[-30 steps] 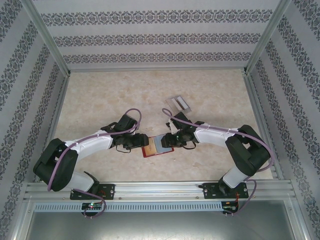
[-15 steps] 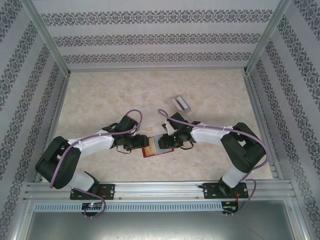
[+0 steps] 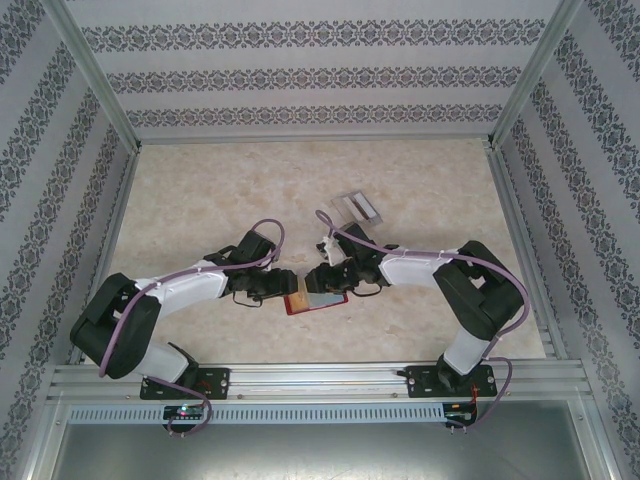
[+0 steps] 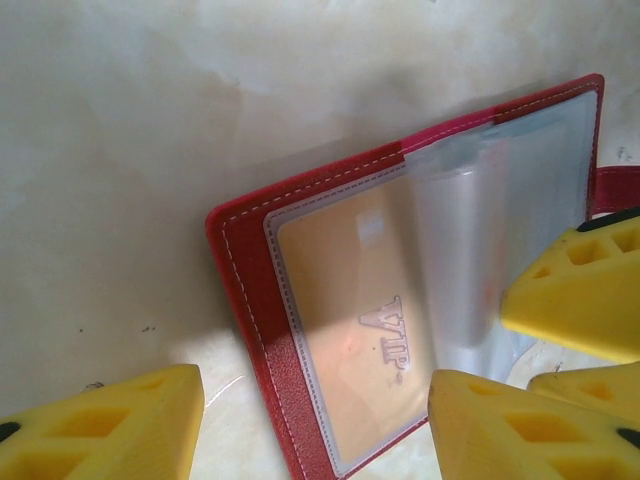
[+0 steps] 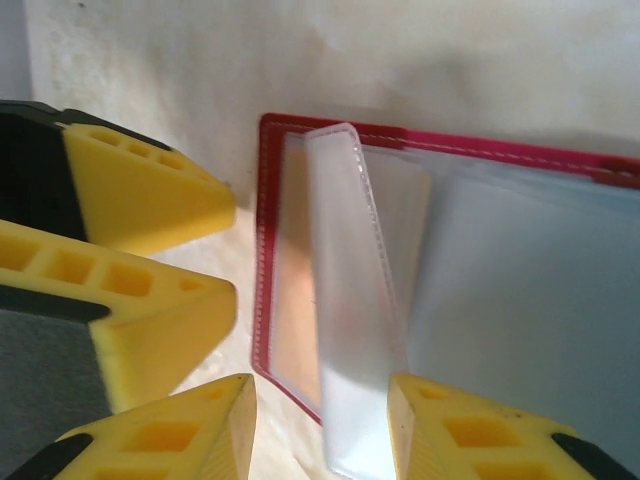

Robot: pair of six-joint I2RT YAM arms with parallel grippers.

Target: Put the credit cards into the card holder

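The red card holder (image 3: 314,302) lies open on the table between both arms. An orange-tan credit card (image 4: 365,310) marked VIP sits inside its clear pocket (image 5: 293,310). A clear pocket leaf (image 5: 350,300) stands up from the fold, with a bluish-grey surface (image 5: 530,300) behind it. My left gripper (image 4: 315,430) is open and straddles the holder's near corner, one finger (image 4: 100,430) over the table and the other (image 4: 510,430) over the pocket. My right gripper (image 5: 320,430) is open around the leaf's lower end, which rests against its right finger (image 5: 480,430).
A translucent grey tray (image 3: 356,208) lies farther back, right of centre. The two grippers (image 3: 283,288) (image 3: 318,280) are nearly touching over the holder. Metal frame posts and patterned walls close in the table on three sides.
My right gripper has slid left over the card holder toward the left gripper, and its elbow has followed. The left arm has hardly moved.
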